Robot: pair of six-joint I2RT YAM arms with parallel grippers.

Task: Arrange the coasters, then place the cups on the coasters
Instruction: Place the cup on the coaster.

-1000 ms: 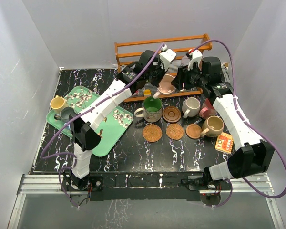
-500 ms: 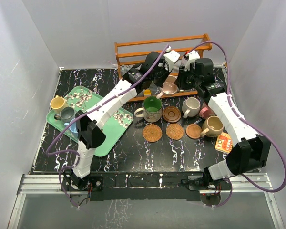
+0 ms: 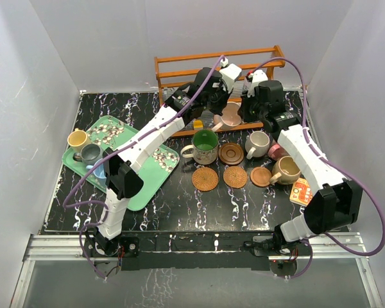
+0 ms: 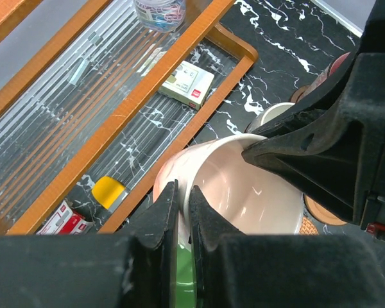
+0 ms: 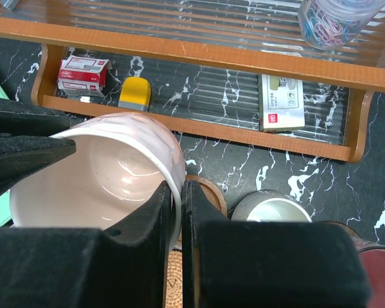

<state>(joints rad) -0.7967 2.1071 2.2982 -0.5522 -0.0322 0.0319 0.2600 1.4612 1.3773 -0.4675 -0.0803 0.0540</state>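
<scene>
Plainly, pale pink cup (image 5: 96, 173), glossy inside.

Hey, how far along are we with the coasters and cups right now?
Early on. Done: four coasters lie bare near the green mug; no cup clearly sits on one. In hand: the pink mug, held aloft, its rim pinched by the left gripper and the right gripper. Left: seating it, the green mug, cream mug, tan mug, and the yellow mug waiting on the tray.
</scene>
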